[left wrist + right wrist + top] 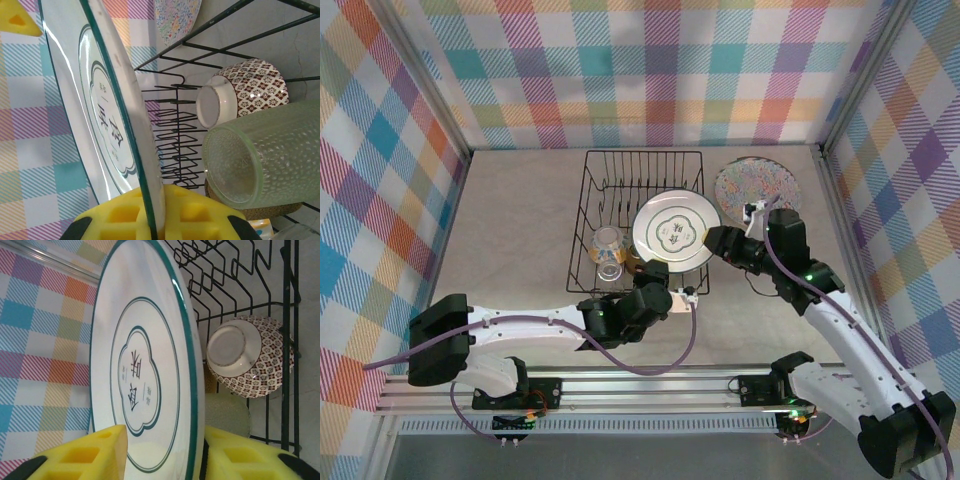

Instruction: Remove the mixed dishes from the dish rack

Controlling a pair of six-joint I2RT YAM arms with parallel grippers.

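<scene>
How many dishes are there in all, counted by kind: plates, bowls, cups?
Plates: 2, a cream plate held by the left claw, and a speckled plate on the table.
Bowls: 2, a patterned bowl and a floral bowl in the dish rack.
Cups: 3, a pale-green cup, an amber cup and a clear cup.
Total: 7 in plain sight; more may be hidden.

The pale grey table (520, 220) carries the black wire dish rack (642, 200) at centre frame, and a speckled plate (755, 185) lies flat just right of it.

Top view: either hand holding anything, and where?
Only the left hand grips the green-rimmed plate by its rim, at the near edge; the right hand is still closing on it at the right edge.
</scene>
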